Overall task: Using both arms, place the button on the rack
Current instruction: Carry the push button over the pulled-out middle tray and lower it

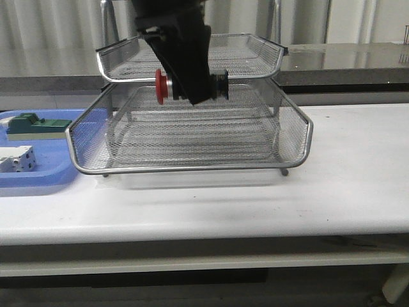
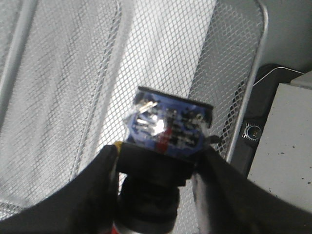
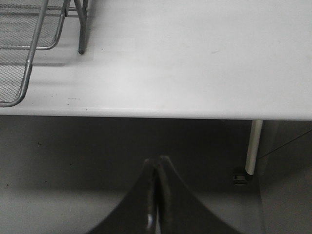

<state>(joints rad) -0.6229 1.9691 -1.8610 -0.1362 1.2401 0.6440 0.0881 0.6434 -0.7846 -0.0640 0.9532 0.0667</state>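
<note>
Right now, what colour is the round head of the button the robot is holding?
Red. The button head shows best in the front view, held sideways by the left gripper.

Red button (image 1: 162, 86) sideways, seemingly above rack (image 1: 192, 137)

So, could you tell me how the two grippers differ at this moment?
The left gripper is shut on the button, while the right gripper is shut on nothing. The left gripper hangs over the rack, while the right gripper sits off the table's edge, above the floor. Both are black with tapered fingers.
</note>
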